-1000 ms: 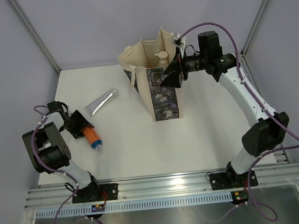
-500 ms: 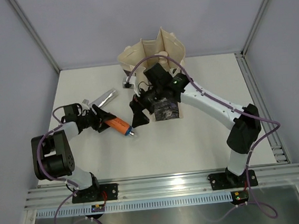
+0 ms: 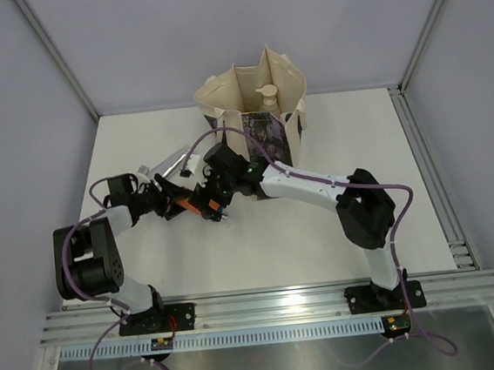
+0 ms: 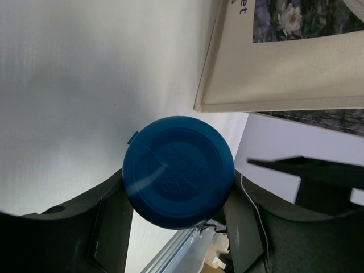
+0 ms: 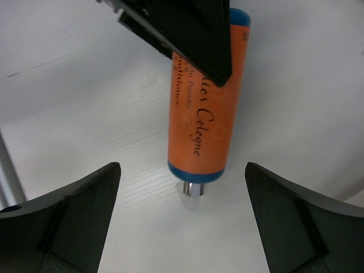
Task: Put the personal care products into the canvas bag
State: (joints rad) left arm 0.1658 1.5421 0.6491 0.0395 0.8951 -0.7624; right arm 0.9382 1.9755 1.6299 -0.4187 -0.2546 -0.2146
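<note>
Closing the wide-spread right gripper (image 5: 182, 168) squarely on the orange bottle (image 5: 200, 114) between its fingers (image 5: 74, 216) should come first; the left gripper (image 3: 174, 202), pinching the far end, should release after.

What you can't see
From above, the orange bottle (image 3: 198, 207) is mostly buried under the left pincer (image 3: 179, 202) and right pincer (image 3: 211, 195), and the pump bottle (image 3: 266, 94) shows you only its head above the canvas bag (image 3: 220, 91) rim. Your left wrist view gives just the bottle's blue end and crops the bag at the top edge.
</note>
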